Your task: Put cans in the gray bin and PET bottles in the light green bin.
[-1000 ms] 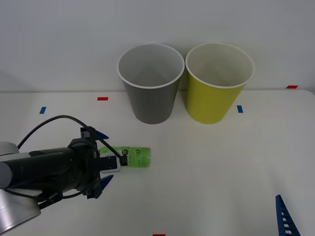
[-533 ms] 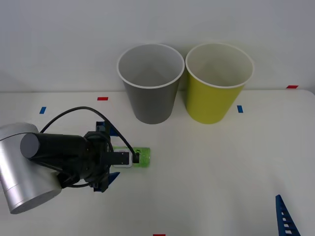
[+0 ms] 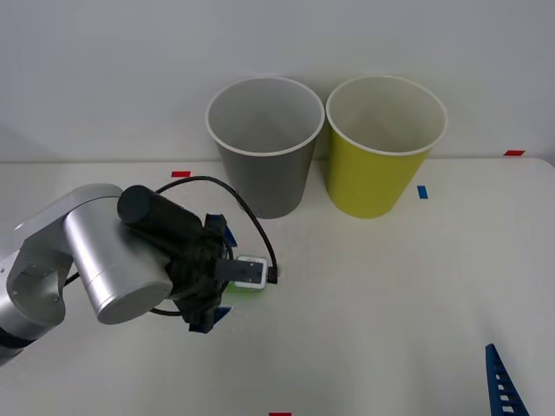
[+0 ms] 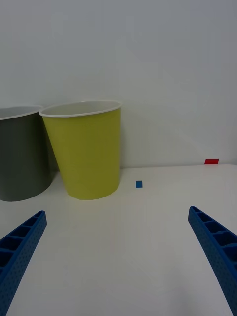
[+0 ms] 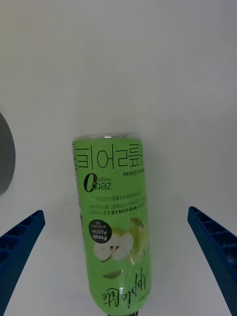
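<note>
The PET bottle [image 5: 114,222], bright green with a green printed label, lies on its side on the white table. My left gripper [image 5: 116,213] is open, one blue finger on each side of it without touching. In the front view the left arm covers the bottle except a green sliver [image 3: 246,291], and the left gripper [image 3: 222,276] is in front of the gray bin [image 3: 264,160]. The light green bin [image 3: 381,165] stands upright beside the gray one, to its right. My right gripper [image 4: 116,215] waits open near the table's front right, facing the light green bin [image 4: 89,148]. Cans are out of view.
Small red tape marks [image 3: 180,174] and blue tape marks [image 3: 422,191] are stuck on the table. A white wall rises just behind both bins. One blue finger of the right gripper [image 3: 499,386] shows at the front right corner. The gray bin's side [image 5: 4,153] is near the bottle.
The left arm has swung right and toward the bins over the bottle, which it now covers almost wholly. The bottle, the bins and the right arm have stayed put.
</note>
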